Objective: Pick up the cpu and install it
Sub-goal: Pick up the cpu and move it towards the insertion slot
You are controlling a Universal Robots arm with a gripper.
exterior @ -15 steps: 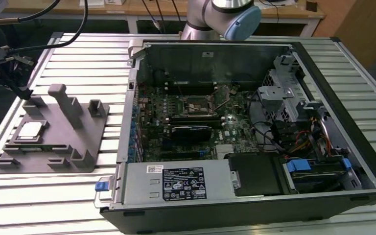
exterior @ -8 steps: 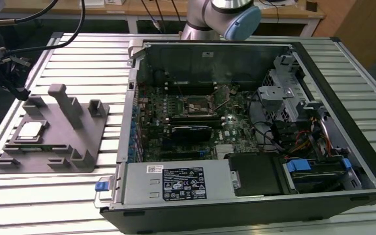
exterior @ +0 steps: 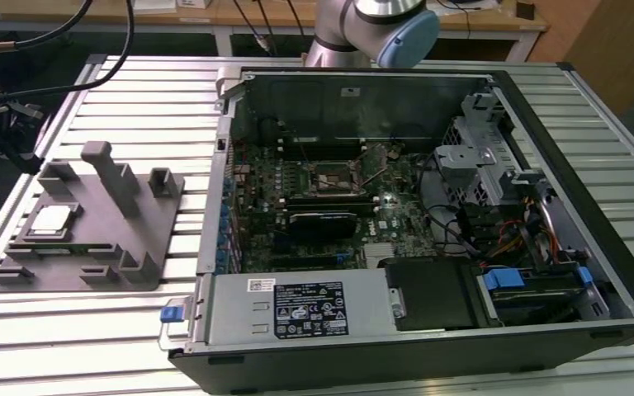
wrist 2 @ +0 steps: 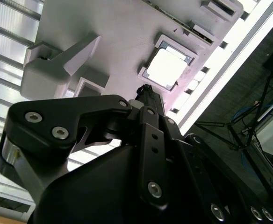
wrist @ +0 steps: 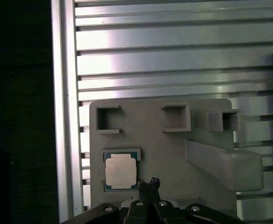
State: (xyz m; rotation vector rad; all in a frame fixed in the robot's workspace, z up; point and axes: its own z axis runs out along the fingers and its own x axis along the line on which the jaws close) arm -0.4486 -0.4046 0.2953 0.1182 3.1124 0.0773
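On the grey moulded fixture plate (exterior: 130, 239), in a shallow square recess near one corner: one small flat square cpu with silvery metal top (exterior: 53, 219), lying level, not yet lifted. Above the same plate, just beside that recess and apart from the chip: black linked hand (wrist: 150, 183), drawn narrow, holding nothing. Under the plate: ribbed aluminium counter (exterior: 86, 330). Beside the plate, on the exterior view's right: open black computer case (exterior: 626, 272) with dark square socket frame (exterior: 332, 177) well inside it. Hazards, as judged. Hand offset from the chip's middle, so a straight descent would likely land on the recess wall or on the lid's edge. Narrow setting offers no room to straddle the chip; contact from above could scratch or press it. Chip thin and sunk in its recess, so little edge to grip; a shallow hold could tilt or drop it. Tall grey post (exterior: 108, 177) on the plate stands near, so the linkage could catch it.
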